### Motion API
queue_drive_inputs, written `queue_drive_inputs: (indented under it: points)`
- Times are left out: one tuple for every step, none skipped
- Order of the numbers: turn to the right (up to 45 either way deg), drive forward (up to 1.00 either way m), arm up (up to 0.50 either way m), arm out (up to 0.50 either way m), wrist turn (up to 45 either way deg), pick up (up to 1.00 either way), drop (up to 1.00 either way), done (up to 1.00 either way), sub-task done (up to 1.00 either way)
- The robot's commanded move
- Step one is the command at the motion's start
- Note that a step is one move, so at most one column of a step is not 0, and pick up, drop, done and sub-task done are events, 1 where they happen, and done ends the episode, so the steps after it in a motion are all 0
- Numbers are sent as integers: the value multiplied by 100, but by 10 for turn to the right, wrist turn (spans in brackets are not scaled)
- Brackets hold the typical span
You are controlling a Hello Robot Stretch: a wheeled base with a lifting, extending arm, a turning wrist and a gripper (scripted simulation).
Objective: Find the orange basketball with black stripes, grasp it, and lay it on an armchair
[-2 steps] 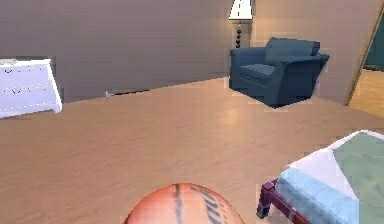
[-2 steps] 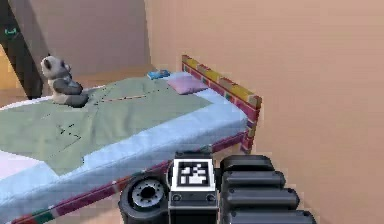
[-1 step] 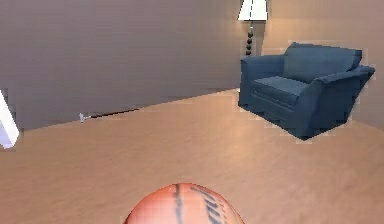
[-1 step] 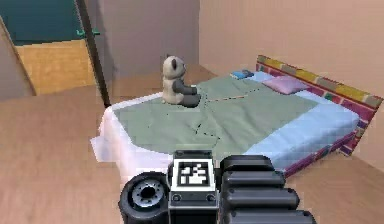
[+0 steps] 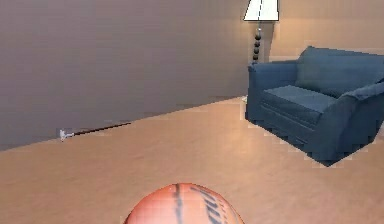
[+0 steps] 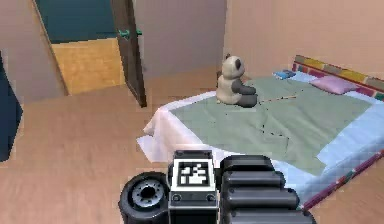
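A: Where do we have the basketball?

B: At the bottom edge of the forward view, near the middle. We see its orange top with black stripes. The rest is cut off, so we cannot tell what it rests on or hangs from.

A: And the armchair?

B: Blue, on the forward view's right, well apart from the ball across bare wooden floor. Its far side runs out of the picture. A lamp stands behind it, its shade clipped at the top.

A: The gripper?

B: In the arm side view we make out a dark round body at the bottom edge, left of a white square with black marks. We cannot pick out its fingers, so we cannot tell whether it holds anything.

A: What lies beyond it?

B: A bed with a toy bear sitting on it and a pink pillow near the head. A dark door stands open. A dark blue shape at the left edge is too cut off for us to name.
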Motion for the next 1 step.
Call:
queue_drive_inputs:
  points:
    - [180, 0, 0, 0, 0, 0, 0, 0, 0]
